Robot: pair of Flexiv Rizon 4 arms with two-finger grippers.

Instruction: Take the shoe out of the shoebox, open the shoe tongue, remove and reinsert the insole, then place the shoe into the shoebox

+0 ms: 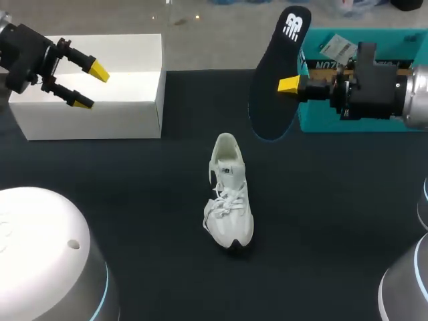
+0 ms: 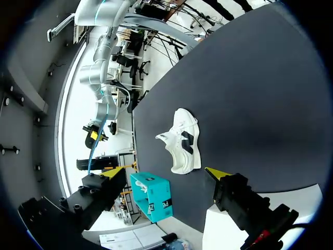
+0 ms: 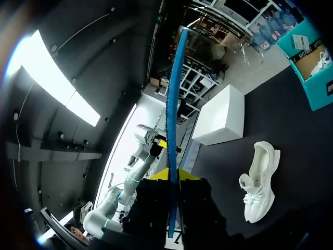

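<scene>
The white sneaker lies on the black table near the middle, toe toward the front edge. My right gripper is shut on the dark insole and holds it up in the air, on edge, beside the teal shoebox. In the right wrist view the insole shows edge-on as a thin blue strip rising from between the fingers of the right gripper, with the sneaker off to one side below. My left gripper stands open and empty over the white box. The left wrist view shows the sneaker ahead of the left gripper.
The white box sits at the table's back left and the teal shoebox at the back right, with a tag and something white inside. The white box lies beyond the sneaker in the right wrist view. My arms' rounded bases fill the front corners.
</scene>
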